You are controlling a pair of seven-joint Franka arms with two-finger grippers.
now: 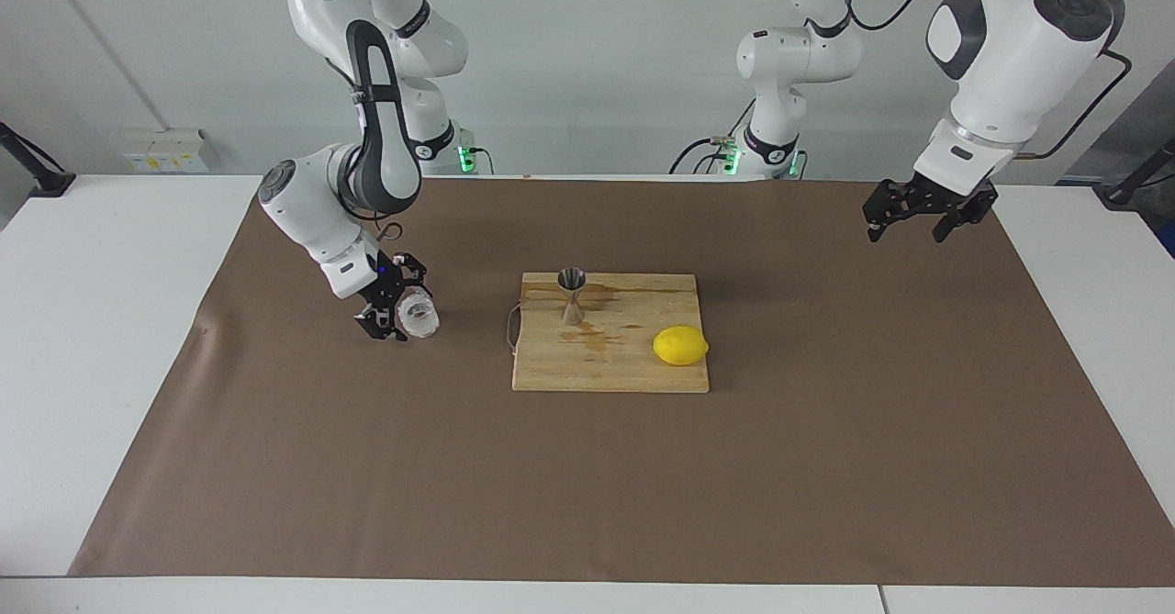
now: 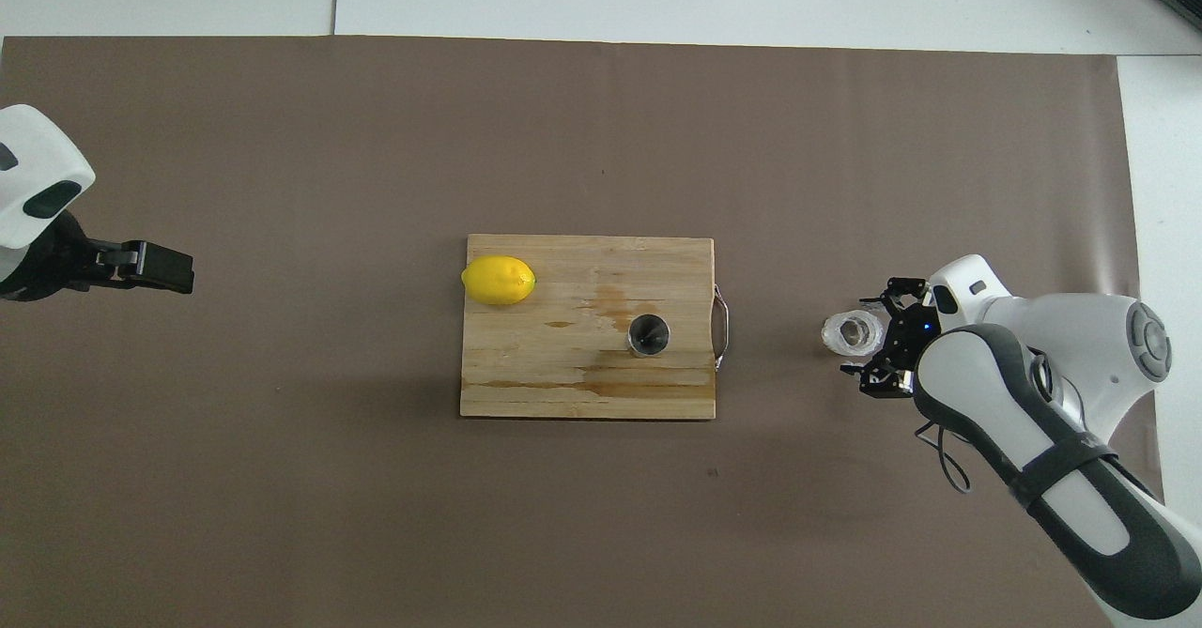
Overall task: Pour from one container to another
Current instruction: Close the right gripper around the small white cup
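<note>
The clear glass cup (image 1: 420, 317) (image 2: 851, 333) stands on the brown mat toward the right arm's end of the table. My right gripper (image 1: 397, 305) (image 2: 866, 337) is down at the mat beside the cup. It is open, with one finger on each side of the cup. The silver jigger (image 1: 571, 295) (image 2: 648, 335) stands upright on the wooden cutting board (image 1: 606, 373) (image 2: 563, 393), near the board's edge that is nearer to the robots. My left gripper (image 1: 905, 227) (image 2: 160, 269) hangs open and empty over the mat toward the left arm's end.
A yellow lemon (image 1: 680, 346) (image 2: 498, 280) lies on the board's corner, farther from the robots than the jigger. Wet stains mark the board. A wire handle (image 2: 721, 326) sticks out of the board toward the cup. The brown mat (image 1: 587, 485) covers most of the table.
</note>
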